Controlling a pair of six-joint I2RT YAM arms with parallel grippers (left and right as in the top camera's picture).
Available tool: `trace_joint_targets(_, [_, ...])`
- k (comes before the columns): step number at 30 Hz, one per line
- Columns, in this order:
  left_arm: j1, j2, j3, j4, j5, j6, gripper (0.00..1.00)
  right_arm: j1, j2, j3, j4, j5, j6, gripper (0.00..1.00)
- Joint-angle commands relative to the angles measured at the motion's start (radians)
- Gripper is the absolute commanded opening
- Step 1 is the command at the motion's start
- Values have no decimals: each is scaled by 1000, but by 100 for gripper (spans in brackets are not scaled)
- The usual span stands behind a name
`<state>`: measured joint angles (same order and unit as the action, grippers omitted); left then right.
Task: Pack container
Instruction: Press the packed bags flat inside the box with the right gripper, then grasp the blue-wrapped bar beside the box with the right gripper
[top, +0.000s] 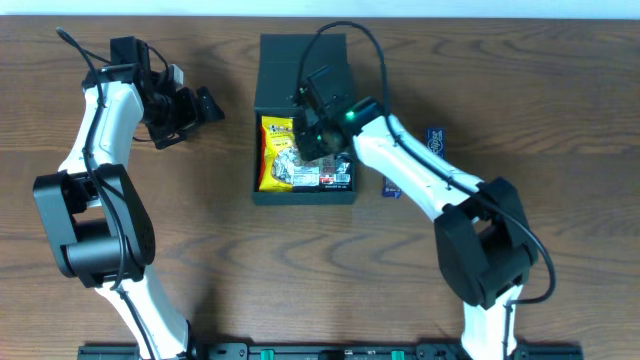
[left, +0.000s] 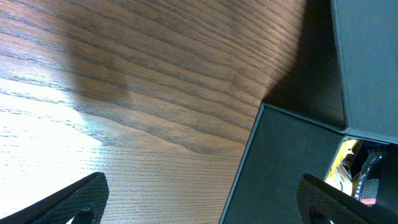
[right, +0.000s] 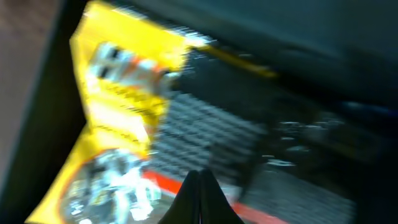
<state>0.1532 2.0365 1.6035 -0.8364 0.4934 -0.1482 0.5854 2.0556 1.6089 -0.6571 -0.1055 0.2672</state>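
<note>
- Container (top: 282, 72) sits on the wooden table (top: 210, 260), upper centre of the overhead frame. Its flap lid lies open toward the top edge.
- Inside it, a yellow packet (top: 274, 150) lies against the left wall, and a silver-and-red packet (top: 325, 179) lies along the lower wall.
- Right claw (top: 318, 140) is above the container, over the packets. It is clenched, fingers pressed to a single point in its wrist view (right: 200, 190). Nothing shows between them, though that view is badly blurred.
- Left claw (top: 193, 113) is at upper left, over bare table, apart from the container's left side. It is released, fingers spread wide and empty. Its wrist view has the container's corner at lower right.
- Blue packet (top: 437, 138) lies on the table right of the container, beyond the right arm.
- Small dark blue item (top: 391, 189) shows beside that arm, possibly another packet.
</note>
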Motion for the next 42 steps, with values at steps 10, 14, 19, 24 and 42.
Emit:
trace_joint_targets(10, [-1, -10, 24, 0, -7, 22, 97, -8, -5, 14, -129, -25, 23, 2])
trace_joint_targets(14, [-1, -10, 24, 0, -7, 22, 98, -6, 29, 13, -137, -25, 20, 1])
trace_joint_targets(19, [-2, -10, 24, -4, -7, 21, 98, -6, 77, 13, -141, -6, 20, 1])
trace_joint_targets(24, [-2, -10, 24, -8, -7, 21, 98, -10, 76, 29, -142, -6, 20, 1])
trace_joint_targets(42, [-2, -10, 24, -8, -7, 21, 98, -220, -84, 216, -409, 213, 42, 48])
